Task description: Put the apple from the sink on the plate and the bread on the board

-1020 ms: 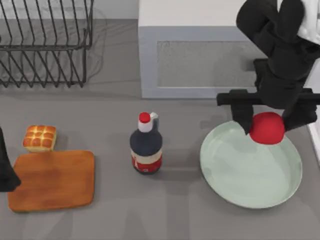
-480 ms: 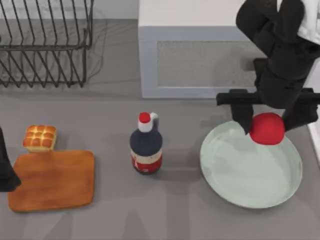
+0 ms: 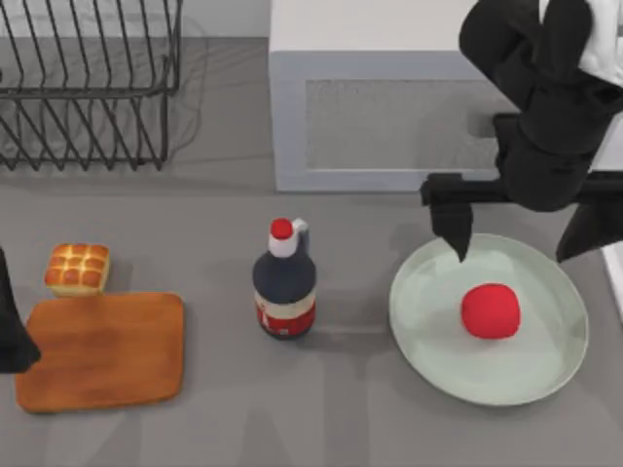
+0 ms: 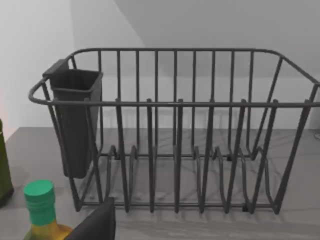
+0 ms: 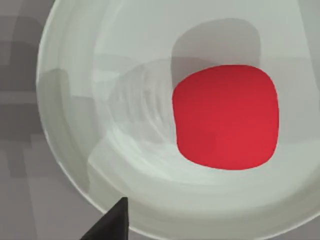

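1. The apple [image 3: 491,311] is lying on the plate [image 3: 428,352], near its middle, free of any grip; the right wrist view is showing it [image 5: 226,117] resting on the pale dish [image 5: 70,120].
2. The plate is sitting toward the desk's right edge.
3. The right gripper [image 3: 518,233] is hanging over the plate's far rim, fingers spread wide, holding nothing.
4. The bread [image 3: 77,269] is sitting beside the board's [image 3: 102,352] far edge, near the desk's left edge.
5. A bottle [image 3: 284,282] is standing mid-desk.
6. The left gripper [image 3: 12,336] is sitting at the left edge; whether its fingers are parted cannot be told.
7. A rack [image 3: 88,83] is occupying the far left corner.
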Robot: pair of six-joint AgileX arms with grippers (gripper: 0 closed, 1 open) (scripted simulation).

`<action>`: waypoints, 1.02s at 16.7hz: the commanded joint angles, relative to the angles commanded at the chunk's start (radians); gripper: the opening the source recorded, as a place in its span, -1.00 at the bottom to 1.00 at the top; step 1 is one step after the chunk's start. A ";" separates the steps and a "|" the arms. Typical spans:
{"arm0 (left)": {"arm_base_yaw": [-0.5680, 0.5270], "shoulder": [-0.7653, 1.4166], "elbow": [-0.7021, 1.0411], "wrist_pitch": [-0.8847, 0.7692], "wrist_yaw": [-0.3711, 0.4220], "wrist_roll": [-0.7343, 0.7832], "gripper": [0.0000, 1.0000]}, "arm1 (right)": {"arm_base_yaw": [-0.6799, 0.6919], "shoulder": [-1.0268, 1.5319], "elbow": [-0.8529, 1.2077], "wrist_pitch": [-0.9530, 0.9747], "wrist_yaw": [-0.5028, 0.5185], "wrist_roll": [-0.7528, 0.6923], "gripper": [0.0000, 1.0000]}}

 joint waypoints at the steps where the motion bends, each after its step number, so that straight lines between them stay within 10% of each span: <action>1: 0.000 0.000 0.000 0.000 0.000 0.000 1.00 | 0.000 0.000 0.000 0.000 0.000 0.000 1.00; 10: 0.000 0.000 0.000 0.000 0.000 0.000 1.00 | -0.028 -0.097 -0.078 0.068 0.000 -0.027 1.00; 17: 0.000 0.000 0.000 0.000 0.000 0.000 1.00 | -0.156 -0.637 -0.509 0.405 0.000 -0.160 1.00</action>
